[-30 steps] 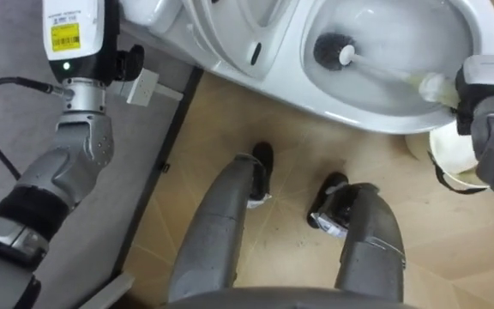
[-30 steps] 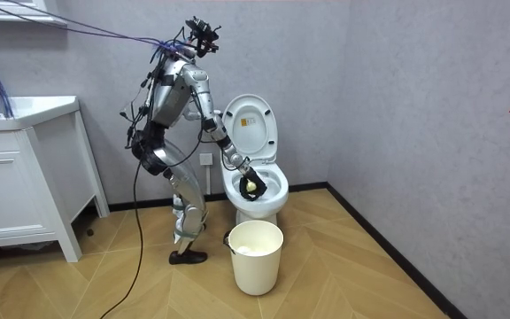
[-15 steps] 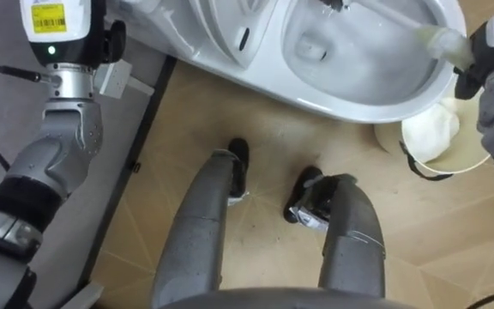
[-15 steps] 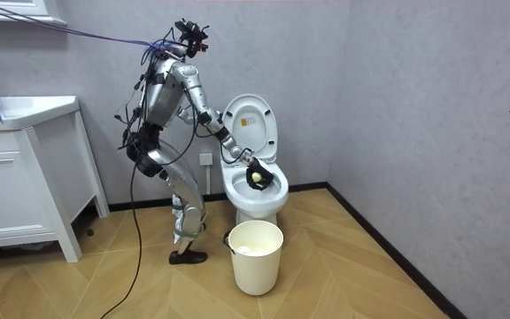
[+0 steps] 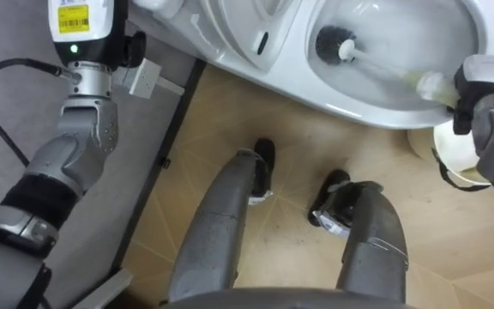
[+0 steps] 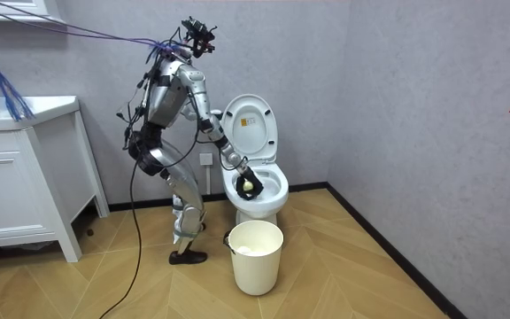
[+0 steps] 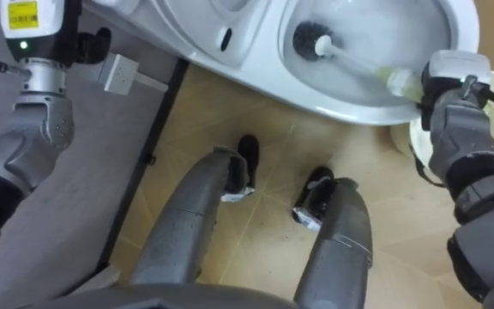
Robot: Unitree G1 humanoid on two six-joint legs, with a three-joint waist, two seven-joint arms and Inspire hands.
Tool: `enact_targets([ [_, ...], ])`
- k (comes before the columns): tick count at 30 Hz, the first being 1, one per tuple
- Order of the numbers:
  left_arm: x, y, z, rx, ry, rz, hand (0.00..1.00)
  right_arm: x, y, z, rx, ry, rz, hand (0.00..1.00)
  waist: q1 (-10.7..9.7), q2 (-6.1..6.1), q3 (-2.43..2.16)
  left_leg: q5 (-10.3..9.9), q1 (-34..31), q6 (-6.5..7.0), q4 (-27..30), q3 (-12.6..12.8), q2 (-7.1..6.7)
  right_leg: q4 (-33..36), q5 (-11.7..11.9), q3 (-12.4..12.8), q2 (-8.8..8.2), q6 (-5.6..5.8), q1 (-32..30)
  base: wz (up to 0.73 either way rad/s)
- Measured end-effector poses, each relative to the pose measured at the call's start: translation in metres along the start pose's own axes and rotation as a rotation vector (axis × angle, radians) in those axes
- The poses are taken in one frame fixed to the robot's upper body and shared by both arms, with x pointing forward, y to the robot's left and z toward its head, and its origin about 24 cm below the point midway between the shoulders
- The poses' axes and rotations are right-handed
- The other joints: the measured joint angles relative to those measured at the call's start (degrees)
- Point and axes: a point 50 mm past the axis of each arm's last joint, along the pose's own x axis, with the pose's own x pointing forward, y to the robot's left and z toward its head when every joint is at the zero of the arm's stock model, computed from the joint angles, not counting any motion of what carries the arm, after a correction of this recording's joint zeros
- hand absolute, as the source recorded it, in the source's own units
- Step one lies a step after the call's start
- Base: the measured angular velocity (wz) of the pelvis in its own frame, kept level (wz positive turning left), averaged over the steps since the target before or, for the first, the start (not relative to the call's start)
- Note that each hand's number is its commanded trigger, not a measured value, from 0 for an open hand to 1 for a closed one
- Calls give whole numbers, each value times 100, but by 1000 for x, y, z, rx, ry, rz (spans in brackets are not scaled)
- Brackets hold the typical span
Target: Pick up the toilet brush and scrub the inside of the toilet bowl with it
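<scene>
A white toilet bowl (image 5: 354, 107) holds the black bristle head of the toilet brush (image 5: 334, 43), its white shaft and pale yellow handle grasped at right by the right hand (image 5: 480, 90), above a cream bucket (image 6: 255, 257) with something white inside; whether the left hand (image 5: 84, 26) grips anything cannot be told.

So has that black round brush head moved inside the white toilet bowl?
Yes. The black brush head has swung back toward the white toilet bowl's near rim; half a second ago it sat further off, leaving the drain hole bare.
</scene>
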Motion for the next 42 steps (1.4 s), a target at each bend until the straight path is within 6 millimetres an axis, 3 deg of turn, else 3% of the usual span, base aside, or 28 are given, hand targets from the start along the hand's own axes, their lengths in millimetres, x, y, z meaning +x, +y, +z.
enact_targets([
  [4, -7, -1, -6, -3, 18, 2, 0, -11, 4, 6, -23, -45, -2, 100, -53, 45, -31, -6, 1, -31, -51, 6, 38, -73, 3, -18, 32, -24, 7, -4],
  [12, -24, 3, -28, -35, 72, 22, 0, -38, -1, 24, -116, -174, -72, 100, -449, 19, -50, -37, 4, -82, -70, 25, 83, -140, 8, 13, 89, -59, -9, -4],
  [15, -29, 4, -33, -31, 76, 13, 0, -39, 2, 21, -140, -166, -69, 100, -500, -53, -82, -37, 30, -82, -121, 67, 119, -177, 35, 59, 138, -55, -10, -5],
  [19, -28, 1, -31, -39, 66, -15, 0, -28, 12, 9, -140, -137, -8, 100, -475, -73, -77, -37, 158, -81, -119, 84, 111, -167, 35, 69, 114, -55, 113, -1],
  [22, -24, 1, -28, -44, 49, -24, 0, -15, 15, -4, -30, -98, 57, 100, -487, -184, -64, -16, 214, -90, -169, 70, 38, -116, 31, 69, 43, -54, 126, 7],
  [25, -23, 0, -26, -40, 39, -35, 0, -8, 25, -12, 102, -47, 127, 100, -526, -326, -23, 16, 342, -57, -240, 109, -76, -20, -18, 119, -75, -13, 181, 12],
  [27, -22, -1, -26, -41, 38, -53, 0, -4, 27, -8, 202, -21, 145, 100, -548, -452, 19, 28, 478, -34, -300, 173, -128, -1, -29, 163, -145, 8, 252, 2],
  [35, -41, -17, -31, -48, 77, -229, 0, -5, 33, 6, 325, -61, 160, 100, -634, -617, 31, 0, 1428, 33, -639, 246, -242, -266, -79, 277, -152, 173, 1117, 0],
  [38, -57, -25, -34, -79, 132, -288, 0, -11, 51, 1, 369, -44, 185, 100, -618, -687, -2, 0, 1893, 29, -866, 277, -222, -607, -35, 281, -56, 237, 1604, -3],
  [40, -75, -31, -39, -88, 175, -343, 0, -21, 72, -9, 392, -5, 224, 100, -649, -689, -75, 0, 2197, 26, -1040, 237, -223, -885, 3, 191, -21, 274, 1967, 6],
  [41, -89, -35, -43, -89, 205, -380, 0, -30, 91, -16, 421, 29, 263, 100, -661, -704, -159, -2, 2412, 24, -1198, 233, -212, -1101, 37, 117, 4, 292, 2223, 0],
  [42, -107, -38, -48, -96, 258, -416, 0, -42, 112, -20, 445, 63, 307, 100, -662, -723, -200, 1, 2736, 18, -1419, 231, -216, -1371, 88, 125, 66, 334, 2546, 0],
])
